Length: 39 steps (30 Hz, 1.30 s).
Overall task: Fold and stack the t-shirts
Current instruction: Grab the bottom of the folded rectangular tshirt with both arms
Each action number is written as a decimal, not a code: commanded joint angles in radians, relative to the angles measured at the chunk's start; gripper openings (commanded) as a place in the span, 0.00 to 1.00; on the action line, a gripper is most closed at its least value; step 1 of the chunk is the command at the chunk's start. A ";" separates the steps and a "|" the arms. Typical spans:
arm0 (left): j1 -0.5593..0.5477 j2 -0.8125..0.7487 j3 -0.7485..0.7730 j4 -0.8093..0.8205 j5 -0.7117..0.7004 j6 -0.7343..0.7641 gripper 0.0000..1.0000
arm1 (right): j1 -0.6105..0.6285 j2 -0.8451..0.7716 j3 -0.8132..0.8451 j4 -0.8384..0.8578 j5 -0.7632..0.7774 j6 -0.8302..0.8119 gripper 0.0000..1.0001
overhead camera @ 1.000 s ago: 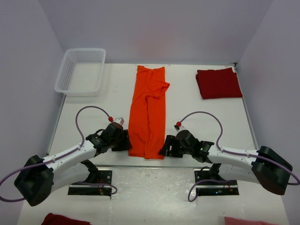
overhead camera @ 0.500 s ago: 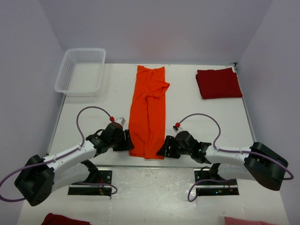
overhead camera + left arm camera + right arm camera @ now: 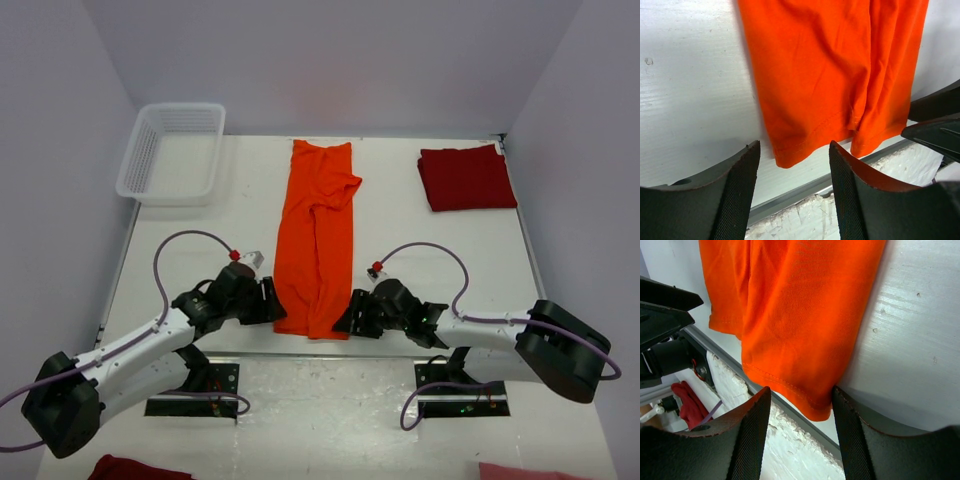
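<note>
- Left gripper point(image 3: 272, 302) is part open w/ nothing in it. On my left wrist cam point(image 3: 794, 150) the 2 fingers point(image 3: 735, 195) sit low on either side of the near-left hem corner of the orange shirt point(image 3: 825, 75), and neither pad presses the cloth.
- Right gripper point(image 3: 350, 315) is also spread open and empty. On its wrist cam point(image 3: 801, 392) the near-right hem corner hangs in the gap. The right-hand finger point(image 3: 860, 440) looks just beside the cloth edge, but I can't tell if it touches.
- From the top cam the orange shirt point(image 3: 318, 240) is a long narrow strip, folded lengthwise. It lies flat down the middle of the table point(image 3: 200, 240), collar end far and hem at the near edge between my 2 grippers.
- I see 1 fold seam running along the strip, approx. down the centre.
- Dark red shirt point(image 3: 466, 178) is folded into a compact rectangle at the far-right corner, well apart from the orange 1.
- White basket point(image 3: 128, 170) sits at the far-left corner, partly off the table's left side.
- Some red cloth point(image 3: 135, 468) shows below the table's near edge, bottom left.
</note>
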 commanded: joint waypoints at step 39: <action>-0.023 0.070 -0.086 0.137 0.122 -0.026 0.03 | 0.029 0.131 0.002 -0.050 0.030 0.042 0.24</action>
